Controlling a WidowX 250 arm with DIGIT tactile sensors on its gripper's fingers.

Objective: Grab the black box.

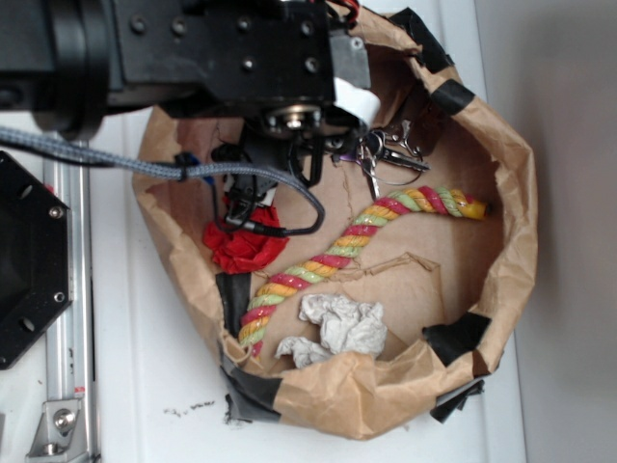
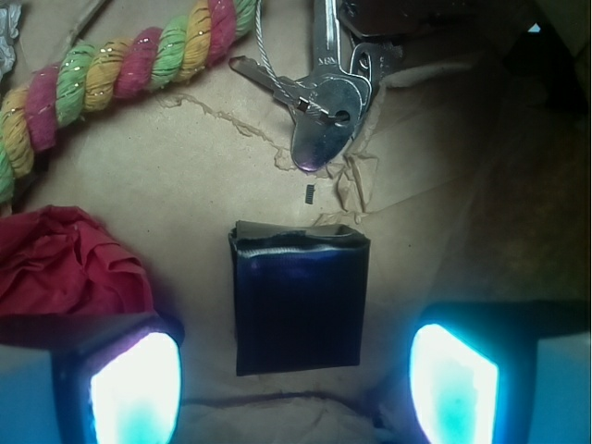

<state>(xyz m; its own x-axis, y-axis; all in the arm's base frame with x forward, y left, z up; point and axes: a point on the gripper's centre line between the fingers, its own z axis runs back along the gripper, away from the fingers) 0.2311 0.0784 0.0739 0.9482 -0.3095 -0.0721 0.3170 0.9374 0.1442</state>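
Note:
In the wrist view the black box [image 2: 298, 298] lies flat on the brown paper, glossy, with a bright glint along its far edge. My gripper [image 2: 294, 388] hangs right above it, open. Its two glowing pads [image 2: 136, 388] stand wide apart, one to each side of the box's near end and clear of it. Nothing is held. From the exterior view the gripper [image 1: 280, 166] is over the back left of the paper basin, and the arm hides the box.
A crumpled red paper ball [image 2: 65, 268] sits just in front of the box. A bunch of keys [image 2: 324, 120] lies to the right of it. A striped rope [image 1: 347, 246] crosses the basin. White crumpled paper [image 1: 337, 326] lies near the front. Taped brown paper walls [image 1: 511, 222] ring the basin. A black hexagonal plate [image 1: 29, 260] is outside, left.

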